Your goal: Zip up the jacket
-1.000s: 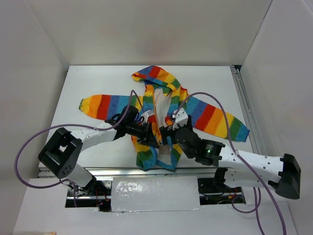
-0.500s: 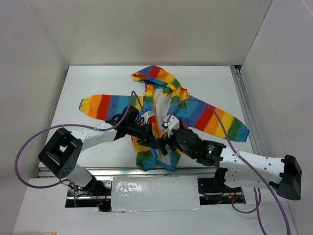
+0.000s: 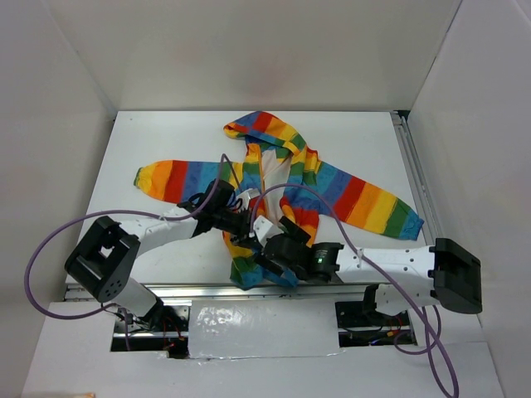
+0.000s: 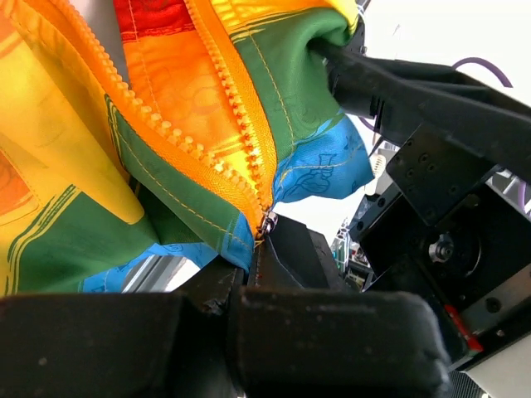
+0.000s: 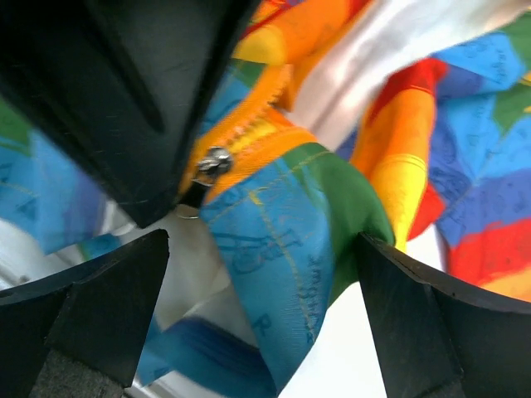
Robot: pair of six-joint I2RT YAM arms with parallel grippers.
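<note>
The rainbow-striped jacket [image 3: 348, 195] lies open on the white table [image 3: 166, 133], hood at the far side and sleeves spread. My left gripper [image 3: 251, 230] is shut on the bottom end of the orange zipper [image 4: 217, 143], at the blue hem; the two rows of teeth meet at its fingertips [image 4: 286, 249]. My right gripper [image 3: 270, 249] is close beside it at the hem. In the right wrist view it [image 5: 265, 323] is wide open, with the blue hem corner [image 5: 282, 274] between its fingers, not touching them. A small metal zipper slider [image 5: 216, 162] shows at the left gripper's black fingers [image 5: 124, 91].
A metal rail [image 3: 415, 174] runs along the table's right side, and another [image 3: 191, 292] along the near edge. Purple cables [image 3: 50, 240] loop from both arms. White walls stand on three sides. The two arms crowd together at the hem.
My right gripper has moved from the jacket's right front panel down and left to the hem beside the left gripper. The left gripper has stayed put, holding the zipper's end.
</note>
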